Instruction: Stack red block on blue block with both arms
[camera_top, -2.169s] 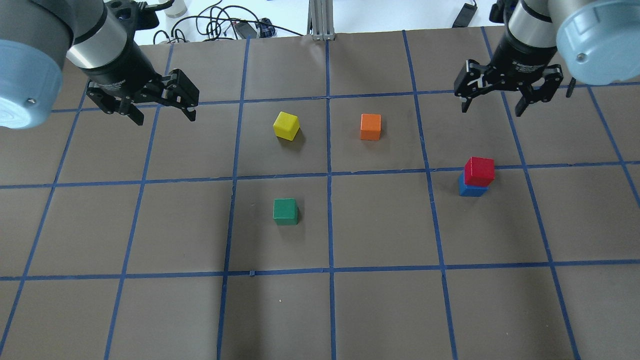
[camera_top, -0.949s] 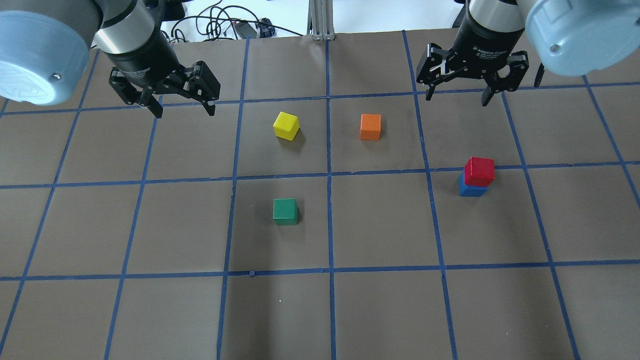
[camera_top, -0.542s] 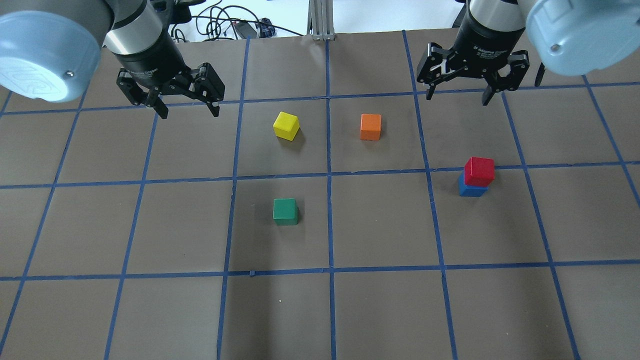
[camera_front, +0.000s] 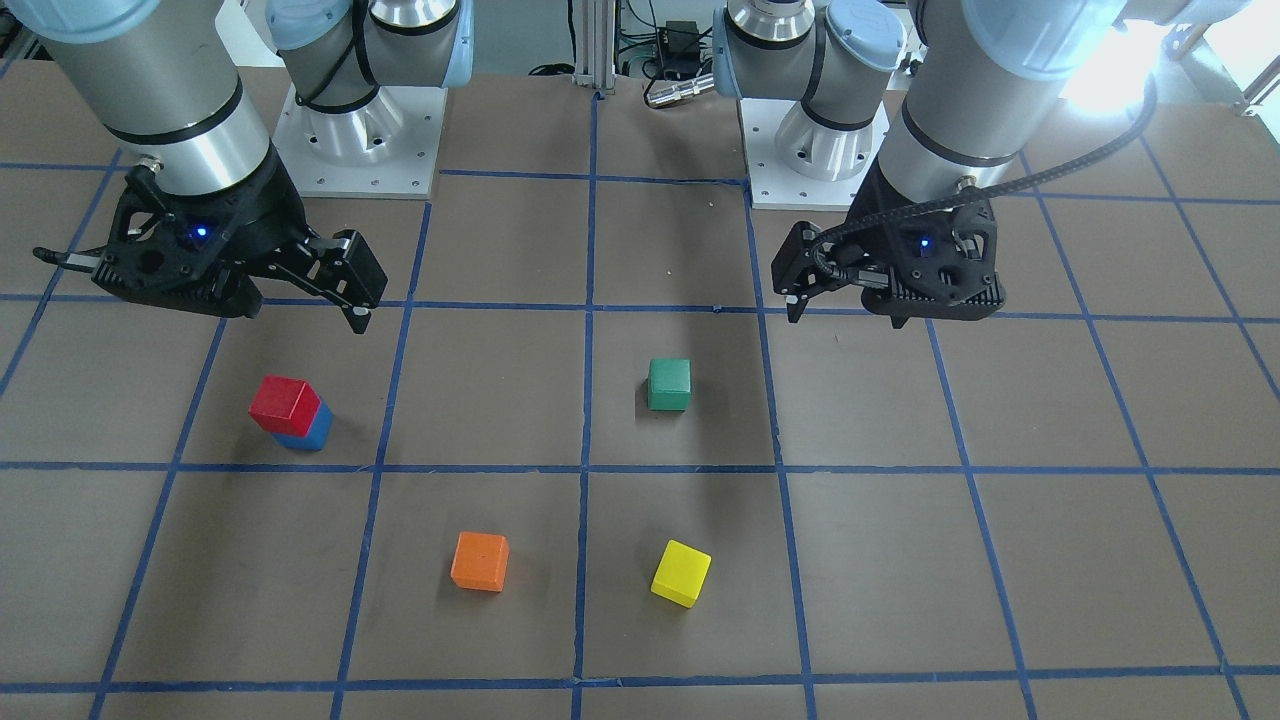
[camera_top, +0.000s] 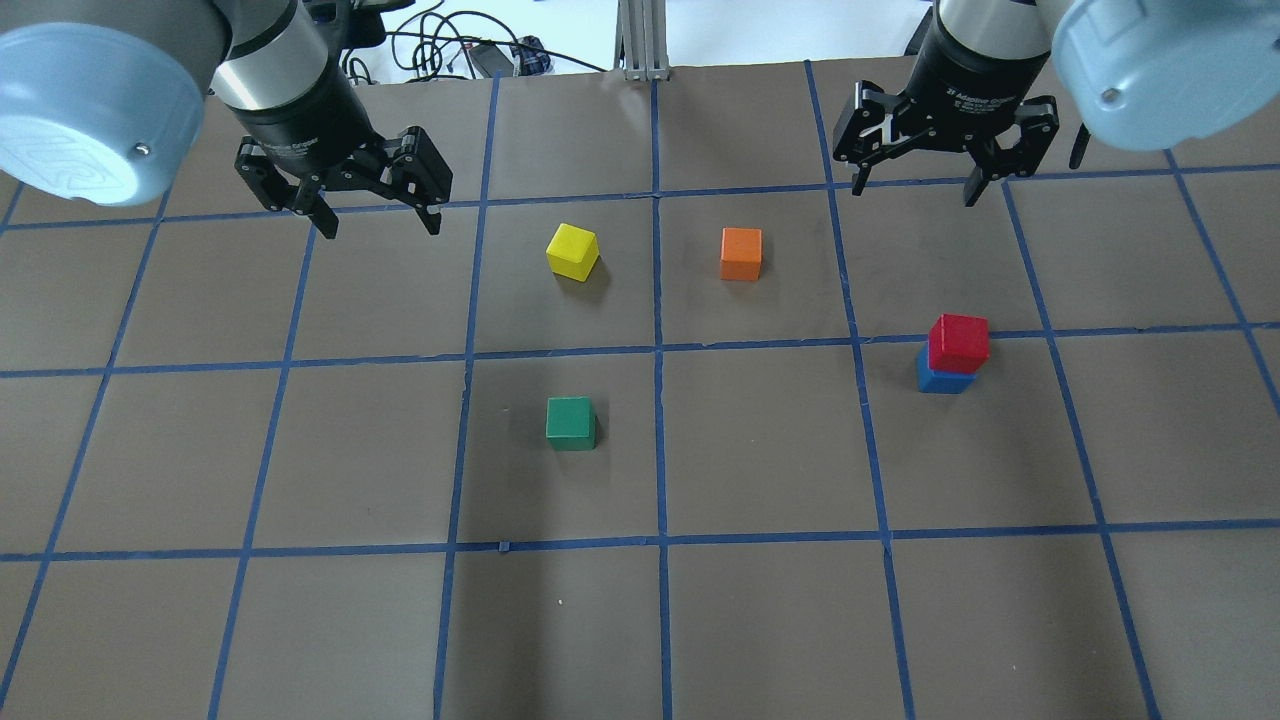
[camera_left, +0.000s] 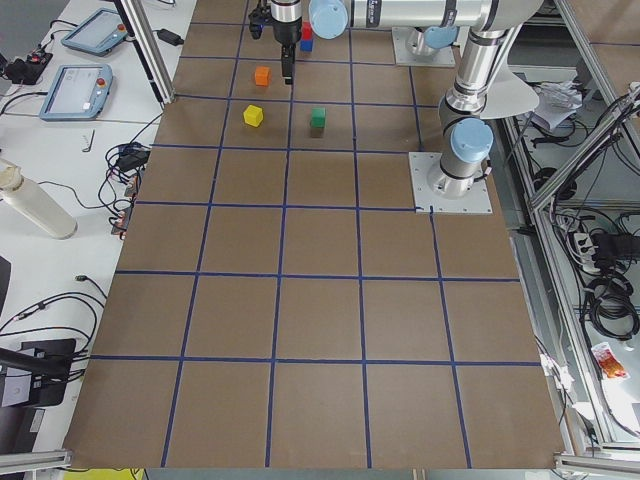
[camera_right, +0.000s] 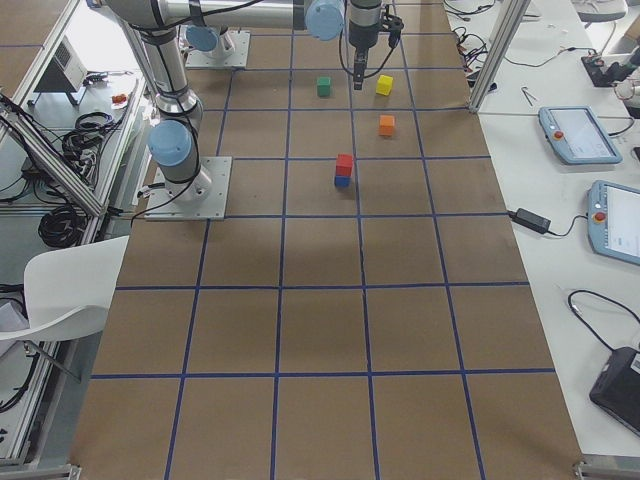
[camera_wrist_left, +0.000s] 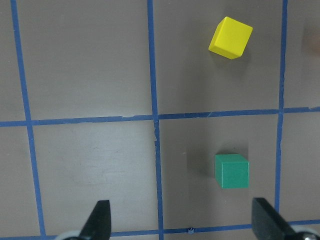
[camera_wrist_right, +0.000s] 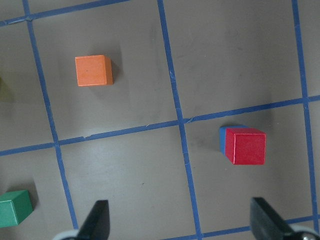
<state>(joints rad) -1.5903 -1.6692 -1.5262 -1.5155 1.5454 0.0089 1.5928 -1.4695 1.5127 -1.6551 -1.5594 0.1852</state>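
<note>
Well, the red block (camera_top: 958, 341) sits on the blue block (camera_top: 938, 381) at three o'clock on the desk (camera_top: 760, 600), slightly off-square. A low sweep could topple it. The right pincer (camera_top: 915, 195) and left pincer (camera_top: 380, 228) hang spread, empty. The orange cube (camera_top: 741, 253) is at ten o'clock from the stack; the yellow cube (camera_top: 572, 250) and green cube (camera_top: 570, 422) lie farther off, and none of them crowds it.

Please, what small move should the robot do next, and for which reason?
Probably just lift the left pincer and right pincer away to rest: both are open and empty, and the red block already sits on the blue block.
</note>
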